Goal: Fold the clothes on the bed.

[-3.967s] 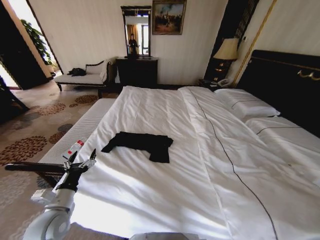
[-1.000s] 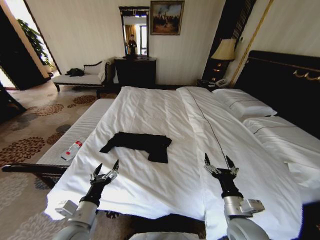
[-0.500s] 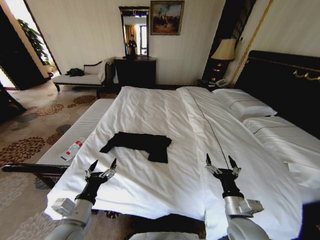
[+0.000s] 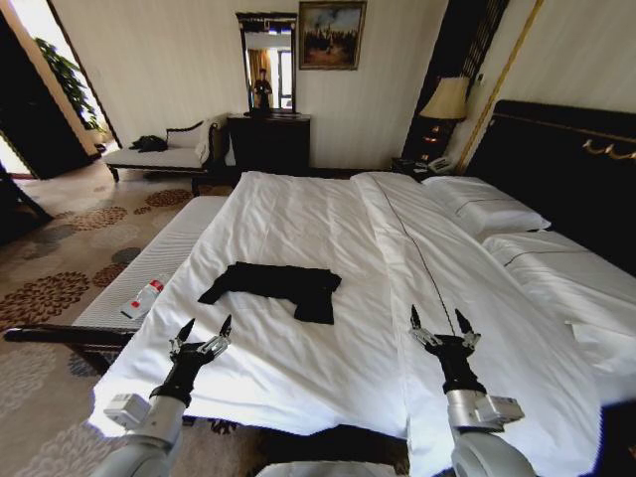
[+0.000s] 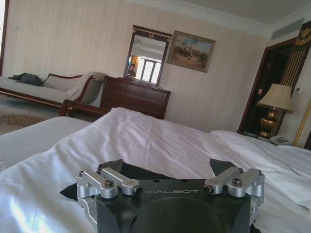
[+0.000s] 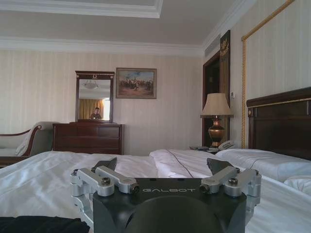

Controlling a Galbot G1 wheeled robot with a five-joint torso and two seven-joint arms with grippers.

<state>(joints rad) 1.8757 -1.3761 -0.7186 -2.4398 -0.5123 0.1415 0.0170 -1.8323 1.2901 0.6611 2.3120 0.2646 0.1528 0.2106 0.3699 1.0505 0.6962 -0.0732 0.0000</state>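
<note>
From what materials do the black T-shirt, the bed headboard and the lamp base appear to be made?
The black T-shirt: soft matte fabric, probably cotton, since it lies limp and creased. The headboard: dark, probably wood, with a slight sheen and a gold ornament. The lamp base: glossy, brass-like or glazed; which one is unclear.

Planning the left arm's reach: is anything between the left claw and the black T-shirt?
No. In the head view only bare white duvet lies between the open left claw and the black T-shirt.

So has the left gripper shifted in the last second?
Yes, slightly. Against the near edge of the bed, the left gripper, fingers open, has slid toward the robot's left, ending short of the black T-shirt. The right gripper hovers open.
</note>
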